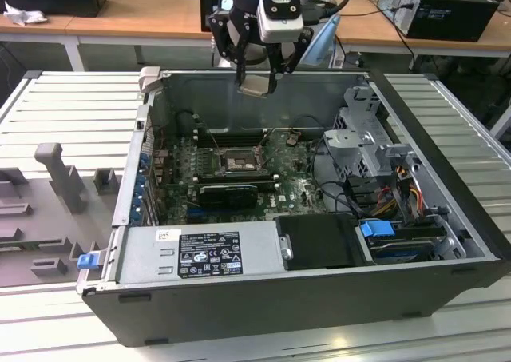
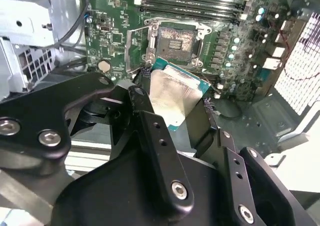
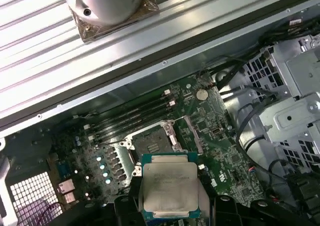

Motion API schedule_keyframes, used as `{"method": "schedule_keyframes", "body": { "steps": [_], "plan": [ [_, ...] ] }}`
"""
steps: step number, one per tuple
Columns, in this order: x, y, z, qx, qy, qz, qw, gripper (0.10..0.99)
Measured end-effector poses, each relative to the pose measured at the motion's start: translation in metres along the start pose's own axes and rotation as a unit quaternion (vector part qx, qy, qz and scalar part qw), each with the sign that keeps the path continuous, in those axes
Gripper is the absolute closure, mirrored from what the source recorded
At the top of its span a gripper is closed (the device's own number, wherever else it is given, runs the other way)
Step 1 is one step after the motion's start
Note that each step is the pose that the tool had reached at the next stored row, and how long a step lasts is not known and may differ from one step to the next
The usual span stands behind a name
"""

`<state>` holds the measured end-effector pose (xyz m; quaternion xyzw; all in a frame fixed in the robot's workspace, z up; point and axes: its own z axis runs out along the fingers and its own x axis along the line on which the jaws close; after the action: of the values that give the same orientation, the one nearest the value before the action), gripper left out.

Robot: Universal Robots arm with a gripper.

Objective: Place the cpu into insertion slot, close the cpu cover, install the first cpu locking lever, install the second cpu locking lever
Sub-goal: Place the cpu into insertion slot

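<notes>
the power supply label [image 1: 209, 254] cannot be read.

Tech lab: open PC case [image 1: 279, 298], wooden desks [image 1: 144, 10] behind.

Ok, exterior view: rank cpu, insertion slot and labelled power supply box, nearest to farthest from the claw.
1. cpu, gripped in the claw, up top.
2. insertion slot, down on the green board.
3. power supply box, along the case side nearest the camera.
</notes>
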<state>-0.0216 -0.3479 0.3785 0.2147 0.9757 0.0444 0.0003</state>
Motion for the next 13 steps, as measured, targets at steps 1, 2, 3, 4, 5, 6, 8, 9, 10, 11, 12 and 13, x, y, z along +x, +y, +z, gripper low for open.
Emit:
{"method": "schedule_keyframes", "body": {
  "steps": [1,2,3,4,5,6,8,9,10,11,12,13],
  "plan": [
    [0.0,0.0,0.0,-0.0001,-0.0006,0.007,1.0,0.557],
    [0.0,0.0,0.0,-0.0003,-0.0013,0.014,0.9999,0.557],
    [0.0,0.0,0.0001,-0.0005,-0.0024,0.027,0.9996,0.557],
    [0.0,0.0,0.0001,-0.0006,-0.0031,0.035,0.9994,0.557],
    [0.0,0.0,0.0001,-0.0007,-0.004,0.045,0.999,0.557],
    [0.0,0.0,0.0001,-0.0008,-0.0047,0.053,0.9986,0.557],
    [0.0,0.0,0.0001,-0.0009,-0.0055,0.062,0.9981,0.557],
    [0.0,0.0,0.0001,-0.001,-0.0059,0.066,0.9978,0.557],
    [0.0,0.0,0.0002,-0.001,-0.0062,0.07,0.9975,0.557],
    [0.0,0.0,0.0002,-0.0011,-0.0068,0.077,0.997,0.557],
    [0.0,0.0,0.0002,-0.0013,-0.0073,0.082,0.9966,0.557],
    [0.0,0.0,0.0002,-0.0013,-0.0076,0.086,0.9963,0.557]
  ]
}}
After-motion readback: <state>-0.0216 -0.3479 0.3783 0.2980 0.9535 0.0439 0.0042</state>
